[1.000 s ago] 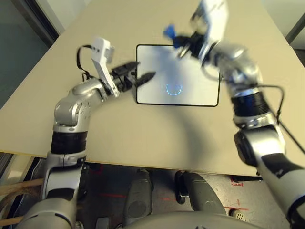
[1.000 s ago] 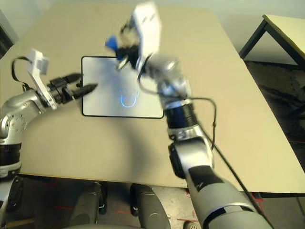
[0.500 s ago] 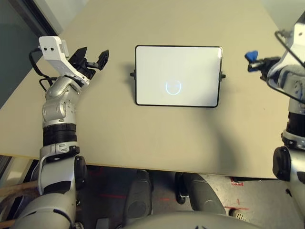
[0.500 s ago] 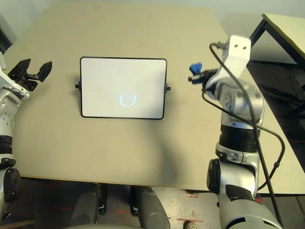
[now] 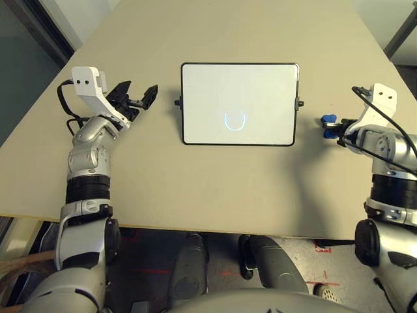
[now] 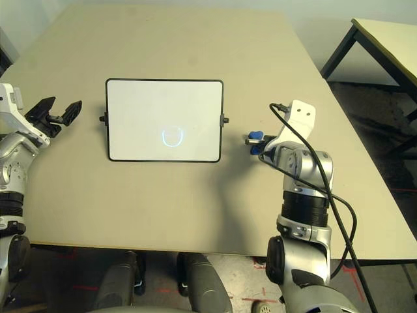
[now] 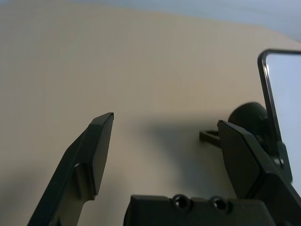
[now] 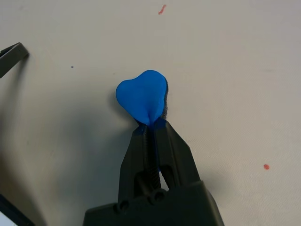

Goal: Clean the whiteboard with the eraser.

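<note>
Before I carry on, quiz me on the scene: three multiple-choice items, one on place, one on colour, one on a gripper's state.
1. Where is the eraser?
A) on the whiteboard
B) at the right gripper
C) at the left gripper

2. What colour is the whiteboard's frame?
A) black
B) red
C) white

3. How is the left gripper?
A) shut on the whiteboard
B) shut, empty
C) open, empty

Key:
1 B: its fingers pinch it.
2 A: a dark rim surrounds the white surface.
3 C: its fingers stand apart, nothing between.
</note>
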Motion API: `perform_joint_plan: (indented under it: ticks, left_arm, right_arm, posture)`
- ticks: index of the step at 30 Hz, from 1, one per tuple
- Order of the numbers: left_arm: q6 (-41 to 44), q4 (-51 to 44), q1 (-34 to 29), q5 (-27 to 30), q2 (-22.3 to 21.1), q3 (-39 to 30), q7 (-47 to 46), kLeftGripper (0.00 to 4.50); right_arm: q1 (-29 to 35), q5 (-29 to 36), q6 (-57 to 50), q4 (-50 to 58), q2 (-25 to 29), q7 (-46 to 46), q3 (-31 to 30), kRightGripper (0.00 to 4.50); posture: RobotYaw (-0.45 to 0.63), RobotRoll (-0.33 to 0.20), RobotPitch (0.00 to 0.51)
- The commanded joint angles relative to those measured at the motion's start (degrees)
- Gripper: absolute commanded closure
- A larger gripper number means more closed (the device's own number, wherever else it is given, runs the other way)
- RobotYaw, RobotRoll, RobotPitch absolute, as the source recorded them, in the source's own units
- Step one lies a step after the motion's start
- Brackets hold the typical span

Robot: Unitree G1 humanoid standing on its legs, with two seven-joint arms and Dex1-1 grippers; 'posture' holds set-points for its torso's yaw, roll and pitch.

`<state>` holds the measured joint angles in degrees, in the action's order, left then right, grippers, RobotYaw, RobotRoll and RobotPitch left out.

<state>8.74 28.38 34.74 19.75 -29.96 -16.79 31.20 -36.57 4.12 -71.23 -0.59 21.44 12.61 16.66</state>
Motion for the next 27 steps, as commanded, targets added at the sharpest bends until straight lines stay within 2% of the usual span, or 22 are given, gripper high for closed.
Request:
perform_joint_plan:
  ticks: [1,2,13,15,16,19,22,27]
  left_arm:
    - [-0.2,0.5,-1.1,-1.1,0.4,1.1,0.5,0.0]
    - [-0.3,0.6,-1.2,-1.4,0.5,1.4,0.5,0.0]
    - [-0.5,2.8,0.5,-2.0,0.7,2.2,0.6,0.0]
    - [-3.3,4.6,1.8,-3.5,0.5,1.9,-1.3,0.0]
    - [-5.1,5.9,2.6,-4.2,0.2,1.4,-2.7,0.0]
    - [-9.4,9.8,4.2,-5.8,-1.2,0.4,-5.6,0.0]
    - [-12.3,11.6,4.7,-7.1,-1.9,0.8,-6.9,0.0]
    - [-13.2,13.9,5.3,-7.0,-2.7,0.4,-6.3,0.0]
  right_arm:
    - [0.7,1.5,-0.5,-1.8,-0.8,-0.2,0.1,4.5]
    - [0.8,1.6,0.0,-1.8,-0.7,-0.2,0.2,4.5]
    - [0.3,5.0,1.8,1.3,3.5,1.5,2.8,0.84]
    - [-0.4,6.1,8.4,1.0,4.5,2.5,4.6,0.19]
    - [-0.9,6.3,13.3,-0.4,5.0,2.7,5.3,0.02]
    - [0.2,5.7,28.9,-6.8,6.2,3.9,6.1,0.02]
    - [2.0,6.3,40.1,-14.7,6.8,5.0,7.6,0.02]
    - [2.2,7.5,46.2,-24.4,8.3,5.5,8.4,0.02]
  posture:
    - [-0.04,0.0,0.13]
    - [-0.04,0.0,0.131]
    - [-0.07,0.0,0.148]
    - [-0.07,0.0,0.149]
    - [-0.07,0.0,0.151]
    - [-0.07,0.0,0.155]
    - [-0.07,0.0,0.159]
    - [-0.06,0.0,0.167]
